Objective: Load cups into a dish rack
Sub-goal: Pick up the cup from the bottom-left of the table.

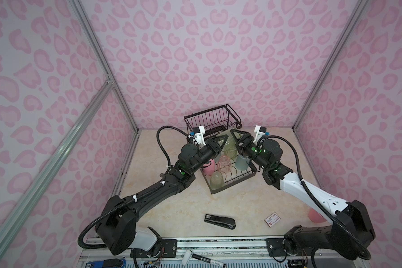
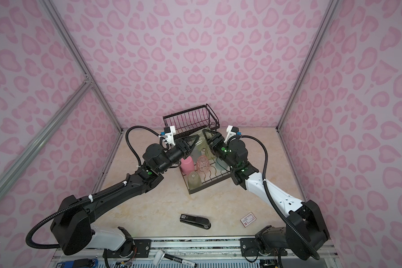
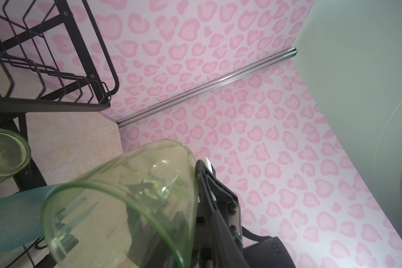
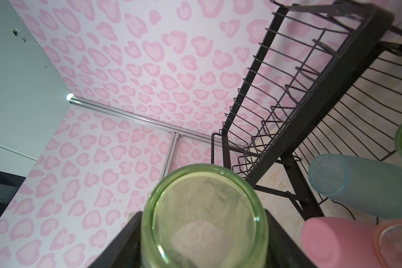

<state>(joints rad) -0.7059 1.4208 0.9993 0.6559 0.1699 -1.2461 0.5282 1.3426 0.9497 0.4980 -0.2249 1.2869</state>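
Both arms meet over the black wire dish rack [image 1: 233,184]. Between them hangs a translucent yellow-green cup [image 1: 228,138] [image 3: 116,208] [image 4: 204,208]. My right gripper [image 1: 233,137] [image 4: 203,215] is shut on its body, with one finger on each side. At my left gripper [image 1: 221,142] [image 3: 179,176], one finger is inside the cup's mouth and one is against the outside. How tight that pinch is does not show. Upside down in the lower tray are an opaque pink cup [image 1: 208,167], a ribbed pink cup [image 1: 223,164], a teal cup [image 1: 241,162] and yellow-green cups [image 1: 216,180].
The rack's raised basket [image 1: 212,116] stands just behind the grippers. On the table near the front lie a black stapler [image 1: 219,221] and a small card box [image 1: 272,219]. Another pink cup [image 1: 315,215] sits at the right, half hidden by my right arm. Patterned walls enclose three sides.
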